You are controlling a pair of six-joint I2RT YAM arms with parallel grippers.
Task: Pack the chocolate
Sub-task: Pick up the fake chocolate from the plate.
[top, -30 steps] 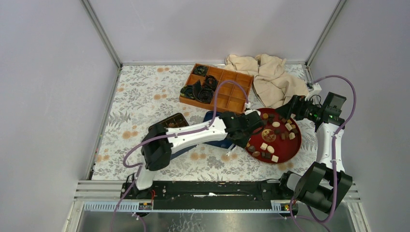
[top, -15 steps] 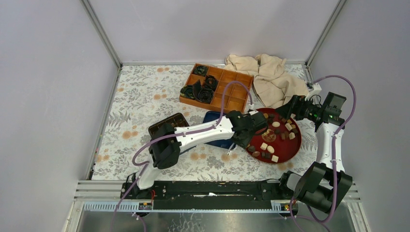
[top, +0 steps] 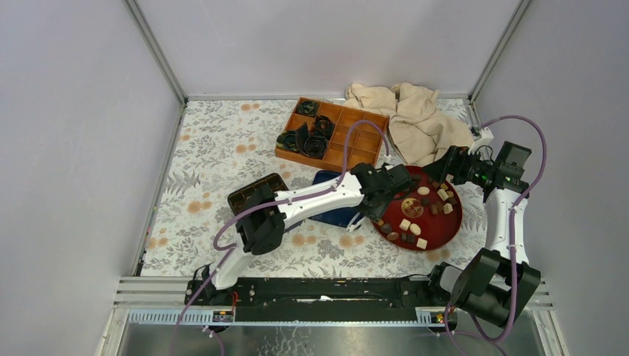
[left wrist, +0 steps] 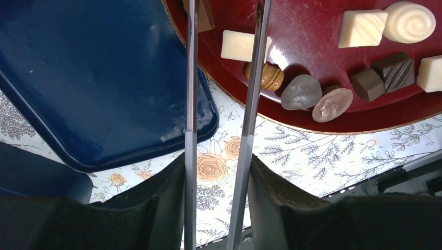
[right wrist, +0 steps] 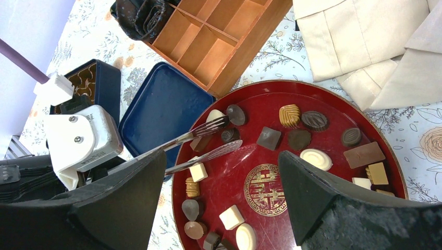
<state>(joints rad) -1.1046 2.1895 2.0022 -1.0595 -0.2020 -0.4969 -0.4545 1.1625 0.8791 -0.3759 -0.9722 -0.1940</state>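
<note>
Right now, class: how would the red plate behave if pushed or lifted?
The red plate looks rigid and glossy, so it would probably slide as one piece. Its rim is shallow; tilting it would likely spill the loose chocolates.

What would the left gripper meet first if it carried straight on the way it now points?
Hard to say. How high the tips ride relative to the red plate is unclear, so what they would meet first can't be told.
</note>
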